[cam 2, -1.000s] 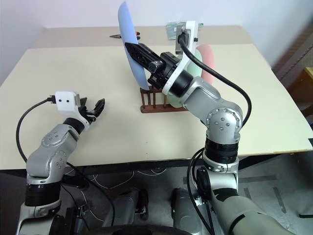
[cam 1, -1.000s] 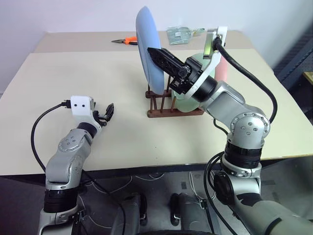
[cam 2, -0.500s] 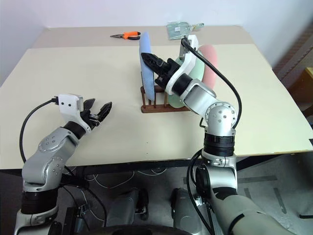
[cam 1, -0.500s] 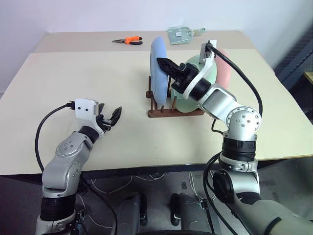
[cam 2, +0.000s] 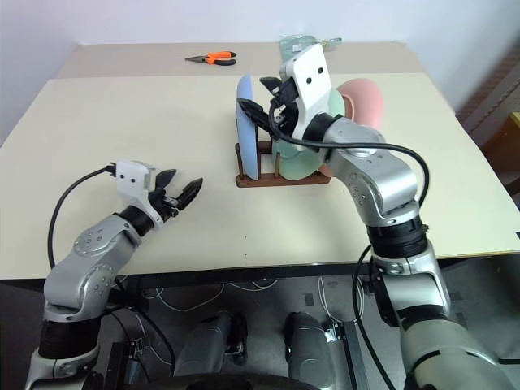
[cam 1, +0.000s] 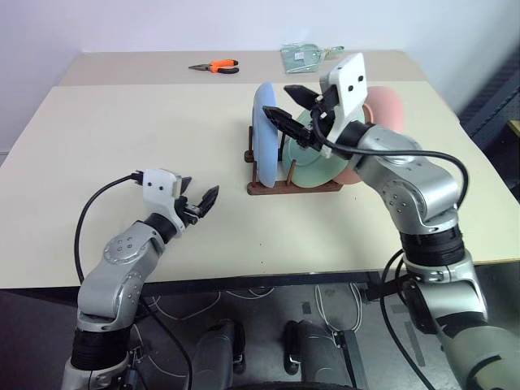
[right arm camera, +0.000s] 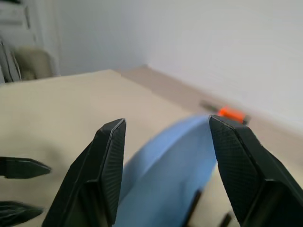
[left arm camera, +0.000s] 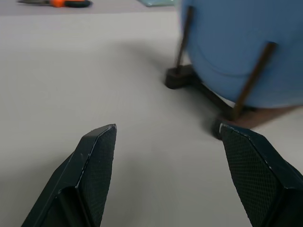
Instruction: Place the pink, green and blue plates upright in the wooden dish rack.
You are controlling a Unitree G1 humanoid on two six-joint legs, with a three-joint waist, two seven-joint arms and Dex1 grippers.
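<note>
Since a second ago the blue plate (cam 1: 264,134) has come down from mid-air, where the right gripper (cam 1: 286,106) carried it tilted above the rack, and now stands upright on edge at the left end of the wooden dish rack (cam 1: 291,186), between its thin pegs. That gripper's fingers (right arm camera: 108,161) have let go: they stand parted close by the plate's top rim, holding nothing, and whether they touch the rim cannot be told. Behind the blue plate, to its right, the green plate (cam 1: 313,162) stands in the rack, and the pink plate (cam 1: 380,114) stands at the right end, partly hidden by the right arm. All three are upright in the rack, which sits toward the middle right of the pale bench (cam 1: 122,138). Meanwhile the left gripper (cam 1: 199,203) has drifted right toward the rack, low over the near left part of the bench, well apart from the rack, its fingers (left arm camera: 97,156) spread wide and empty. Orange-handled pliers (cam 1: 215,67) lie at the far side of the bench, and a clear packet (cam 1: 305,54) lies to their right at the far edge.
</note>
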